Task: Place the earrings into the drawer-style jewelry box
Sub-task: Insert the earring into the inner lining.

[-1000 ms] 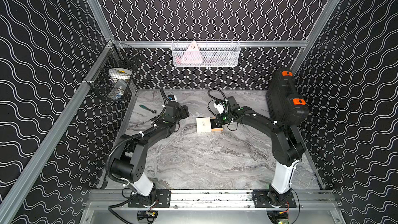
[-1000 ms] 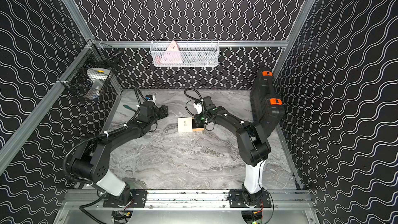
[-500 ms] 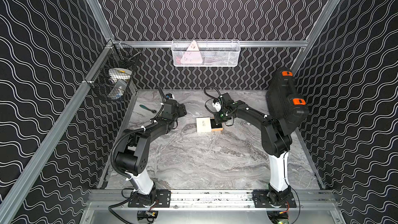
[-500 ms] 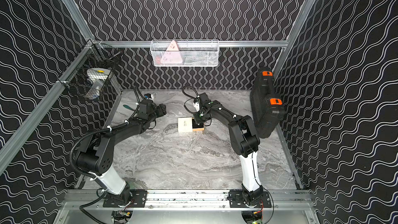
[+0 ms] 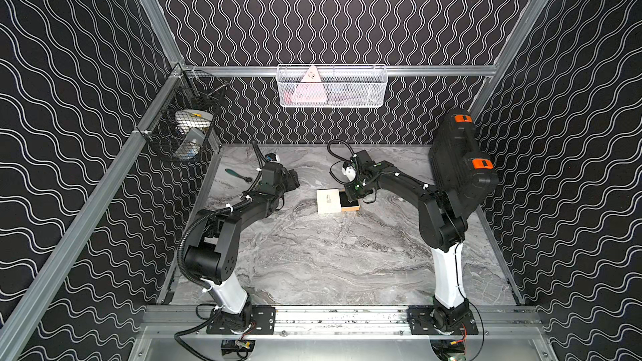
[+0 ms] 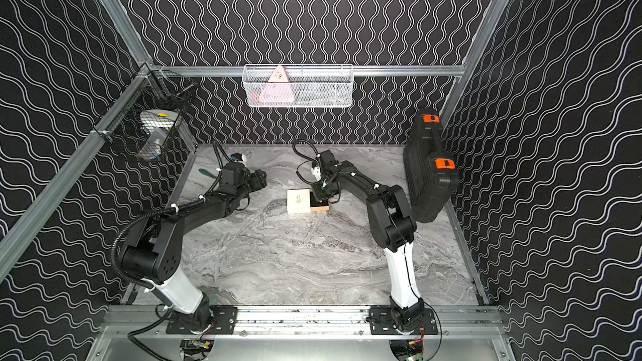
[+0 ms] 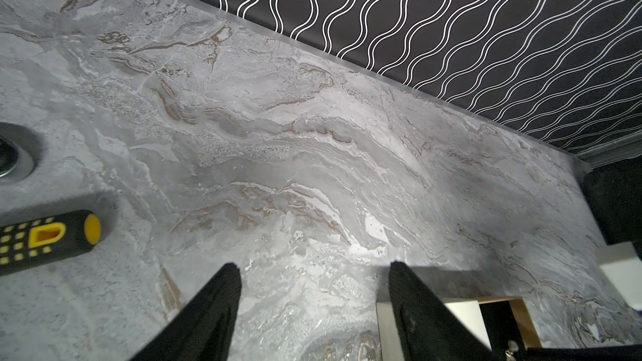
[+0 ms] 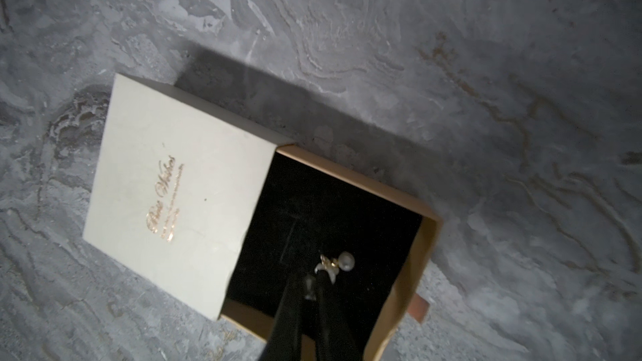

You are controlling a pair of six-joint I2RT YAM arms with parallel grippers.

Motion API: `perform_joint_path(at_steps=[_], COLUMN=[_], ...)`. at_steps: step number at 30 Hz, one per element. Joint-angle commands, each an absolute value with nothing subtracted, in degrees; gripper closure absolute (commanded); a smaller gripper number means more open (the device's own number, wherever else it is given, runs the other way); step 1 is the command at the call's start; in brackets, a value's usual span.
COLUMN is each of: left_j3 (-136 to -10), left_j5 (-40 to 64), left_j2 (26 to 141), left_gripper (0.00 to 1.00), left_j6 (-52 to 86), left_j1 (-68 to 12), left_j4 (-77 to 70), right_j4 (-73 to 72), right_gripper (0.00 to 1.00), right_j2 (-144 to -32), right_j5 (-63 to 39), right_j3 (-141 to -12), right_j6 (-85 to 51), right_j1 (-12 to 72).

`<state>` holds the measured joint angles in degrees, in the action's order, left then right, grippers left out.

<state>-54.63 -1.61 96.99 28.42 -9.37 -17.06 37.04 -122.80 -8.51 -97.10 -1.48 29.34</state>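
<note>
- Pinching a pearl earring (image 8: 338, 262), the right end effector (image 8: 314, 277) hangs over the pulled-out black tray (image 8: 312, 210) of the jewelry box (image 8: 166, 185) — likely poised to drop it in.
- Left end effector (image 7: 314, 269) — released, empty — hovers beside the box above the tabletop (image 7: 278, 133), out of the way.

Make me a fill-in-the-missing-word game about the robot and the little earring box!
1. The right gripper is shut on an earring over the tray's ____ lining.
2. The left gripper is open and holds ____.
3. The big case by the wall has ____ latches.

Missing words: black; nothing; orange.
</note>
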Motion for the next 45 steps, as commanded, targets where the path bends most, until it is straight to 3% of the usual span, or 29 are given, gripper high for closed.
perform_joint_path(at_steps=[1, 45], left_j3=[-54.4, -53.8], left_j5=[-1.4, 0.9], left_j2=[96.3, 95.6], left_gripper=[0.27, 0.28], left_j6=[28.3, 28.9], left_j1=[-9.1, -8.1], left_j4=[-18.7, -19.2], right_j4=[38.8, 40.9], right_gripper=[1.00, 1.00], right_j2=[-123.1, -127.4], right_j5=[-8.6, -7.5], right_j3=[-98.2, -102.6], right_j6=[-1.0, -0.2], right_j1=[29.8, 31.0])
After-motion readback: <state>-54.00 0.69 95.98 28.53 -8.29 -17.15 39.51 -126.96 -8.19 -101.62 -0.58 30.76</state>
